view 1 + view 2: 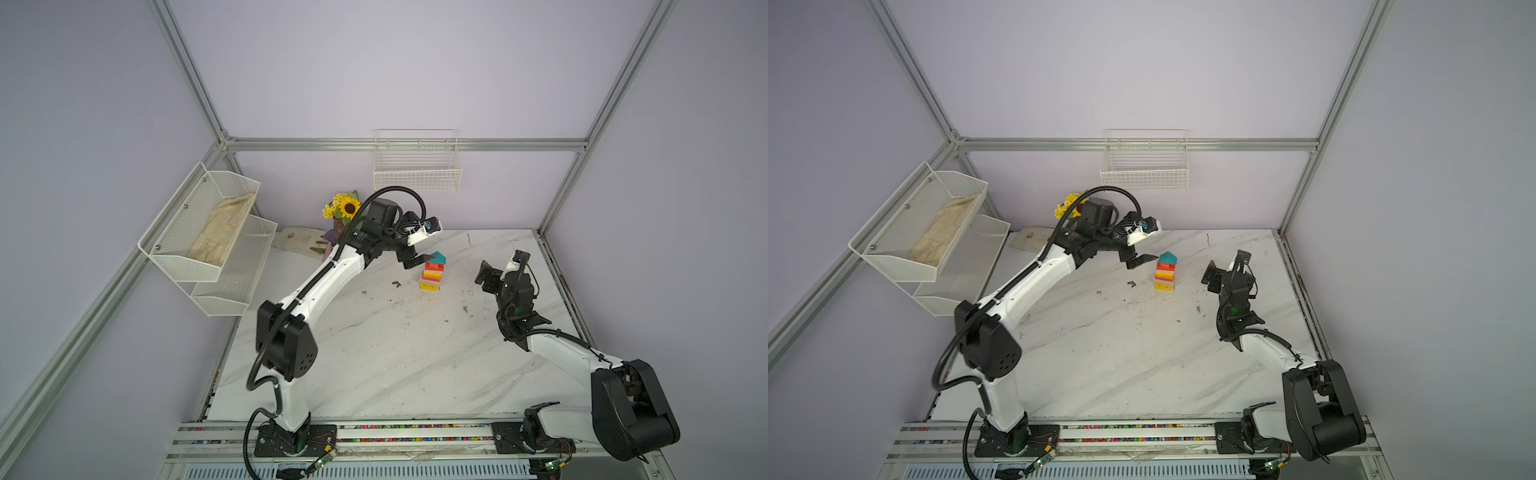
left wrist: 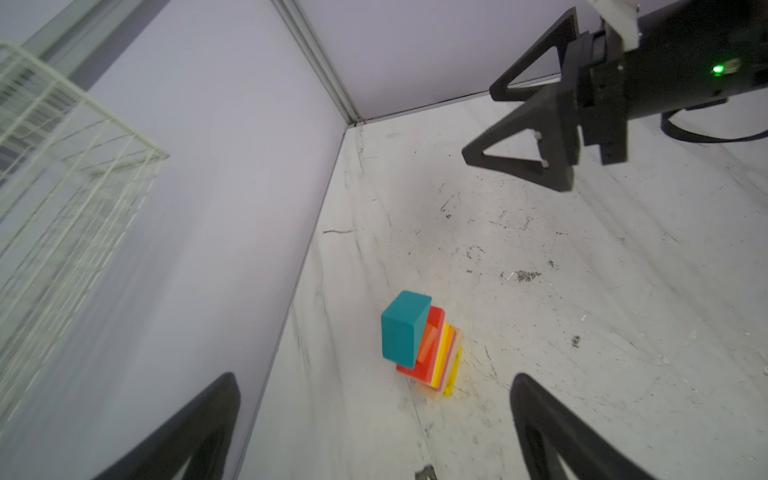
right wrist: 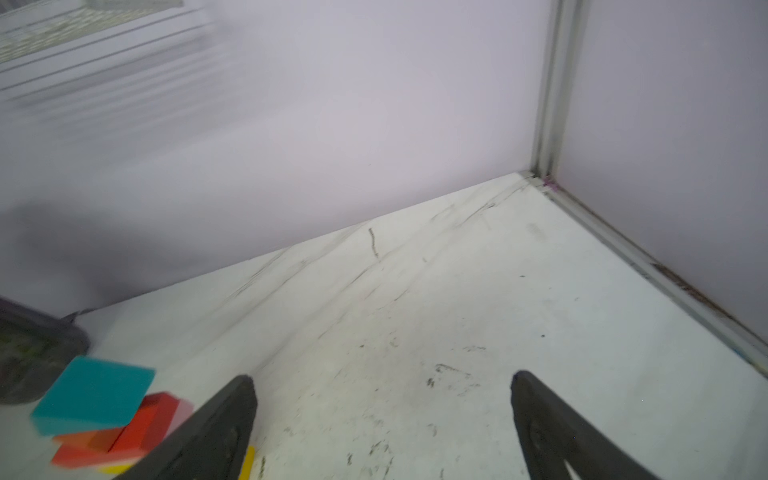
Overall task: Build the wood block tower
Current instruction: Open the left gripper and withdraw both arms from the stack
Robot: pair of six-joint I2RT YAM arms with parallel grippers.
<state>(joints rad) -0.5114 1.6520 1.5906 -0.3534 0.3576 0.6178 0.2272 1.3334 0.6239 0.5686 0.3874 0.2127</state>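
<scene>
On the counter (image 1: 374, 353), just right of centre in both top views, the tower (image 1: 433, 272) stands with its teal roof piece (image 1: 437, 257) on top and no loose blocks visible, so the build looks done, while the left fingers (image 2: 199, 424) and right fingers (image 3: 216, 428) are spread wide and empty.

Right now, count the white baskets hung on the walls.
3. On the left wall, an upper mesh basket holding a cloth and a lower mesh basket; on the back wall, a wire basket.
</scene>
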